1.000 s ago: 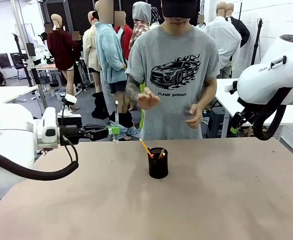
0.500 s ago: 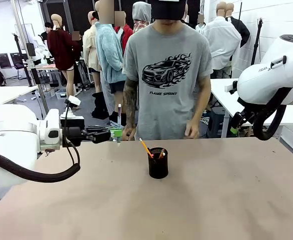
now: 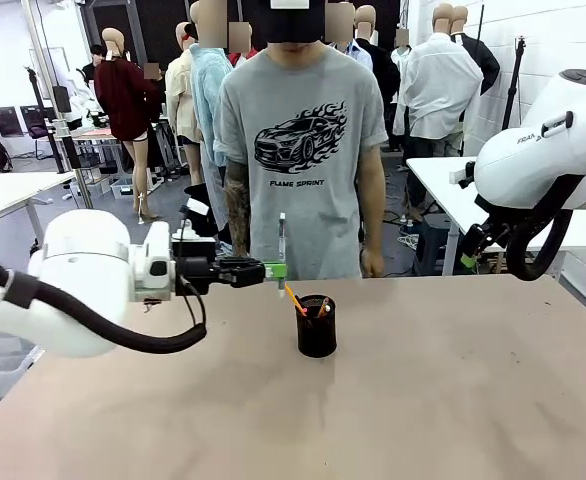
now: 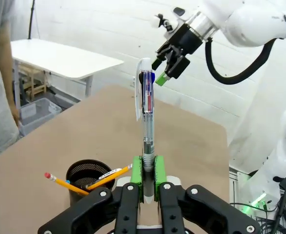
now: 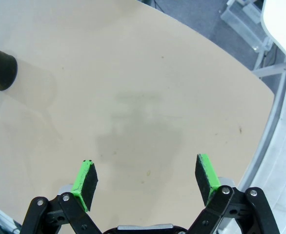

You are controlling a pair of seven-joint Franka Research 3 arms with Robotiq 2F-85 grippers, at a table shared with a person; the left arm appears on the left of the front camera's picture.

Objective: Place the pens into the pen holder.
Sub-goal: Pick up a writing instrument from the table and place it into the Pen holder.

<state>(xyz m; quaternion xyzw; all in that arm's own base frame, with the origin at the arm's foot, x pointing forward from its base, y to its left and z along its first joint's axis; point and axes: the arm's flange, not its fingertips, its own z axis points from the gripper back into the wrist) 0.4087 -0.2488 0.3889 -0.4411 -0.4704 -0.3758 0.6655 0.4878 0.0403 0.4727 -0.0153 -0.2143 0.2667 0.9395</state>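
- Tan tabletop [image 3: 453, 400] is stretching across the front view, with a person in a grey printed T-shirt [image 3: 298, 140] standing at its far edge, arms hanging down.
- The left gripper [image 3: 276, 270] is reaching in from the left, well above the table, with its 2 green pads pressed together on the white-silver pen [image 3: 281, 245].
- That pen is standing upright — long axis vertical, clip end up — and is pinched near its lower end, so most of its length is rising above the fingers.
- In the left wrist view the same pen [image 4: 146, 122] is showing a clear barrel with coloured refills inside, detail the front view is too small to give; the pads [image 4: 136, 178] are gripping it on both sides.
- The pen holder [image 3: 316, 325] is sitting on the table near the middle, just right of and below the held pen, apart from it.
- A yellow-orange pencil [image 3: 293, 298] is leaning out of the cup toward the left gripper; the left wrist view is showing 2 pencils [image 4: 87, 184] crossing at the rim of the mesh cup [image 4: 87, 176].
- The right gripper [image 5: 148, 180] is hanging over bare table with its fingers wide apart and nothing between them; the right wrist view is catching the cup [image 5: 0, 68] well away at the picture's left edge.
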